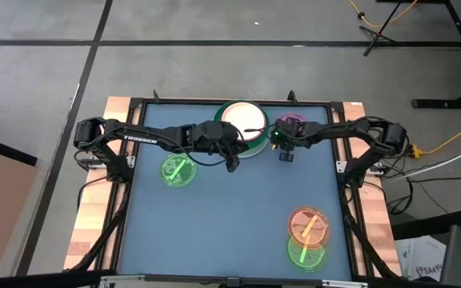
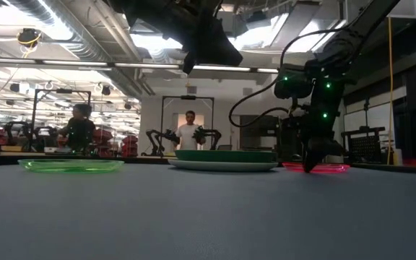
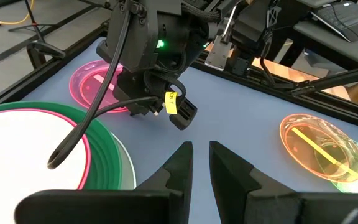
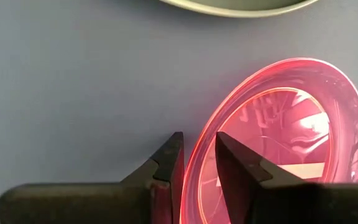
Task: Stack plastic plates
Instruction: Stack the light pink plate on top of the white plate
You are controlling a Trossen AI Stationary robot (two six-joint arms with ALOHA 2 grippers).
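A stack of large plates (image 1: 242,124) sits at the table's far middle, a cream plate (image 3: 30,143) on top with pink, dark green (image 3: 107,155) and pale rims showing below. Right of it lies a small translucent pink plate (image 1: 292,126). My right gripper (image 4: 197,163) is down at that plate's near rim, partly open around it. My left gripper (image 3: 201,149) hovers just nearer than the stack, its fingers a narrow gap apart and holding nothing. A small green plate (image 1: 178,170) lies on the left. An orange plate (image 1: 309,226) overlaps another green one (image 1: 305,252) near right. My right gripper has the pink plate's rim (image 4: 194,152) between its two fingers, one finger (image 4: 169,163) outside the rim and the other (image 4: 235,163) inside the dish. The fingers come down from above. In the low view the plate (image 2: 327,167) lies flat on the table.
The blue mat (image 1: 230,216) is framed by a black rail and wooden borders. The middle and near left of the mat hold no plates. Cables run off the right side. In the low view, people stand in the room beyond the table.
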